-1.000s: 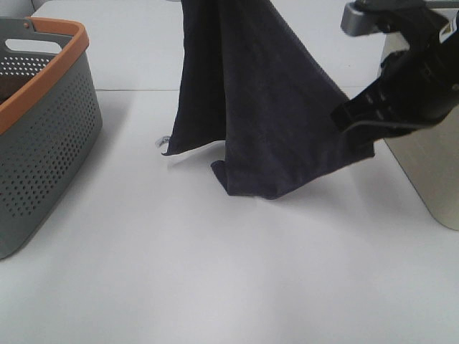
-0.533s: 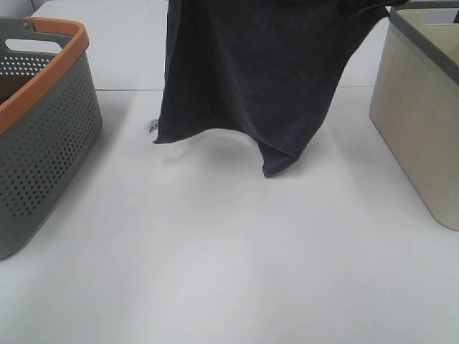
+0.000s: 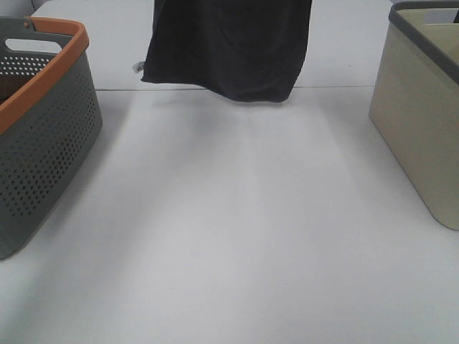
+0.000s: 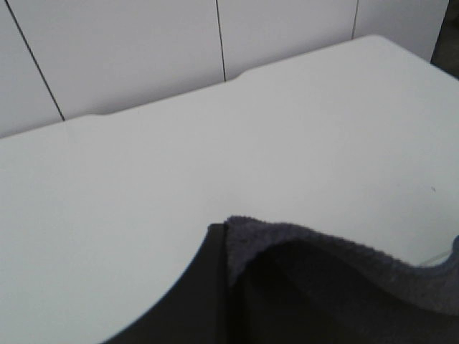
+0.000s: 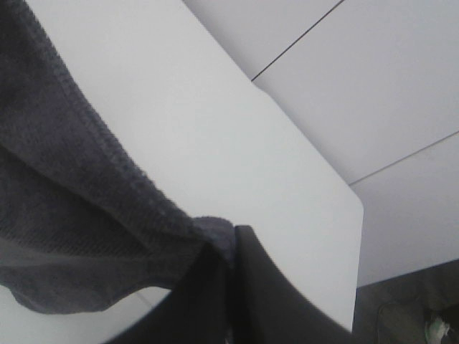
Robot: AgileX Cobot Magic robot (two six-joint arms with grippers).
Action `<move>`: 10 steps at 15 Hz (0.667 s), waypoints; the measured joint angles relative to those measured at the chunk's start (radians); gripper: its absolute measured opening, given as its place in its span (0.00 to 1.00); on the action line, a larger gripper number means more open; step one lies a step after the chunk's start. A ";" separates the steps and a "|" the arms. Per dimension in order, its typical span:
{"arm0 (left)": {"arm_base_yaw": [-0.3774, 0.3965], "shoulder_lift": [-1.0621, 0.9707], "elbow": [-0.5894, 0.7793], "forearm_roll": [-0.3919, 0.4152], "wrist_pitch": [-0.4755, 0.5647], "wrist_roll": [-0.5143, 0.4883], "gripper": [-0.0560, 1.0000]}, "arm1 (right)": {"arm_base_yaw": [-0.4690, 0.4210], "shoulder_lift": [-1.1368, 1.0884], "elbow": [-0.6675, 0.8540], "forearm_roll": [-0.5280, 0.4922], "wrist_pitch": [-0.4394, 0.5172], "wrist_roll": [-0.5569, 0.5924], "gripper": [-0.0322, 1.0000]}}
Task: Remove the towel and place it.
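The dark navy towel point(image 3: 229, 43) hangs spread out above the far part of the white table point(image 3: 229, 244), its lower edge off the surface. A small white tag point(image 3: 138, 67) shows at its lower left corner. Both grippers are above the top edge of the exterior high view. In the left wrist view my left gripper point(image 4: 226, 233) is shut on a corner of the towel point(image 4: 330, 272). In the right wrist view my right gripper point(image 5: 233, 238) is shut on another corner of the towel point(image 5: 72, 215).
A grey perforated basket with an orange rim point(image 3: 50, 43) stands at the left edge. A beige bin with a grey rim point(image 3: 419, 122) stands at the right edge. The white tabletop lies between them.
The towel has risen off the table and been pulled flat between the two grippers. My right gripper has gone up out of the exterior high view.
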 joint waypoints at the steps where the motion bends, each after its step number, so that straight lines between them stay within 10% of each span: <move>1: 0.005 0.026 0.000 0.004 -0.086 0.000 0.05 | -0.016 0.041 -0.042 -0.011 -0.046 0.000 0.03; 6: 0.011 0.141 0.000 0.009 -0.230 0.000 0.05 | -0.151 0.137 -0.112 0.074 -0.196 0.000 0.03; 10: -0.005 0.173 0.000 0.006 -0.103 0.013 0.05 | -0.152 0.204 -0.109 0.281 -0.009 0.000 0.03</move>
